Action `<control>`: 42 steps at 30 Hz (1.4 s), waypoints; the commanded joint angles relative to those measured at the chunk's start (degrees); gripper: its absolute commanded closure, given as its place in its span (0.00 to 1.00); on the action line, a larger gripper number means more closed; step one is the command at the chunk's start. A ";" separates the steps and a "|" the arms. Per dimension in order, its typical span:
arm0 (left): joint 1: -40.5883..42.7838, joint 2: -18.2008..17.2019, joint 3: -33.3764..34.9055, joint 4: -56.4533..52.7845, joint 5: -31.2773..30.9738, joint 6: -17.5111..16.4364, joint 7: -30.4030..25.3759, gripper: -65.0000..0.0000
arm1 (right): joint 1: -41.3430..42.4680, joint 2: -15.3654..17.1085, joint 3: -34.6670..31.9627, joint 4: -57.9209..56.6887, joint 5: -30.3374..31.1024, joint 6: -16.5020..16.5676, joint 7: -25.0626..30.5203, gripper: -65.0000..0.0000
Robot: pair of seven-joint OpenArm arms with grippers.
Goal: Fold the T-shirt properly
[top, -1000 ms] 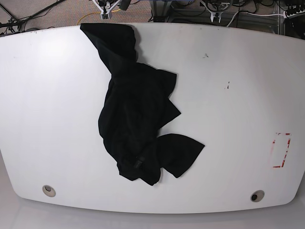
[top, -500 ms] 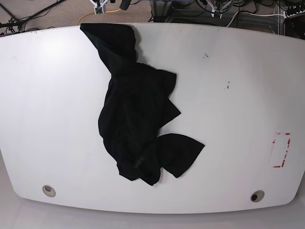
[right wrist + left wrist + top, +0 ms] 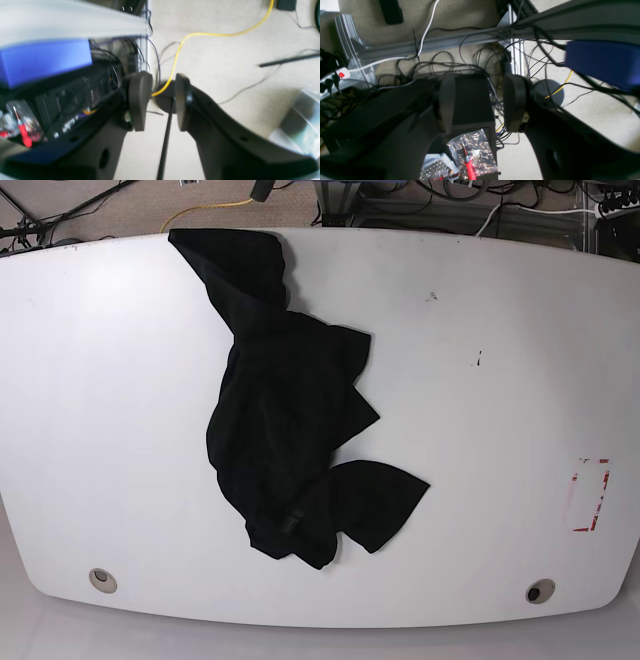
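The black T-shirt (image 3: 290, 430) lies crumpled in a long heap on the white table (image 3: 480, 420), running from the far edge down towards the near edge, left of centre. A small faint patch shows on it near its lower end. Neither gripper appears in the base view. In the left wrist view my left gripper (image 3: 480, 102) is open over the floor behind the table, nothing between its fingers. In the right wrist view my right gripper (image 3: 157, 100) also hangs over the carpet with a narrower gap between its pads, holding nothing.
A red-marked rectangle (image 3: 590, 495) sits at the table's right side, and two round grommets (image 3: 100, 578) are near the front edge. Cables (image 3: 470, 65), a yellow cord (image 3: 200, 35) and metal framing (image 3: 445, 42) lie on the floor behind the table.
The T-shirt has not moved. The gripper parts that showed at the far edge of the base view have gone out of that view.
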 commanded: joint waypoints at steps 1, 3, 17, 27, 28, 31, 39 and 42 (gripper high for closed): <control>3.23 -0.41 -1.27 4.25 0.00 0.12 -0.85 0.58 | -2.76 0.22 0.21 3.67 0.96 0.70 0.76 0.72; 6.22 -0.24 -3.11 7.85 0.00 0.03 -0.85 0.58 | -5.39 0.13 0.21 6.66 2.10 0.70 0.76 0.72; 18.35 -0.24 -5.93 31.32 -0.09 0.03 -0.94 0.58 | -16.38 0.22 0.74 31.72 8.61 0.70 -5.57 0.72; 13.69 -0.24 -7.77 36.69 -0.09 0.03 -1.03 0.57 | -8.91 0.40 2.94 38.58 13.00 0.70 -7.68 0.72; 12.54 -0.24 -7.77 36.69 -0.09 0.03 -1.03 0.57 | -7.24 0.40 2.94 38.58 13.00 0.70 -8.29 0.72; 8.41 -0.32 -7.69 36.60 0.17 0.03 -0.85 0.51 | -2.14 0.40 3.03 38.66 13.09 0.70 -10.58 0.72; -2.22 -0.50 -5.22 36.25 0.52 0.03 -0.68 0.31 | 9.90 0.40 2.76 38.66 13.00 0.70 -18.76 0.72; -5.30 -2.26 -4.87 36.16 0.52 0.03 -0.68 0.30 | 14.03 0.22 2.76 38.66 13.00 0.70 -21.48 0.71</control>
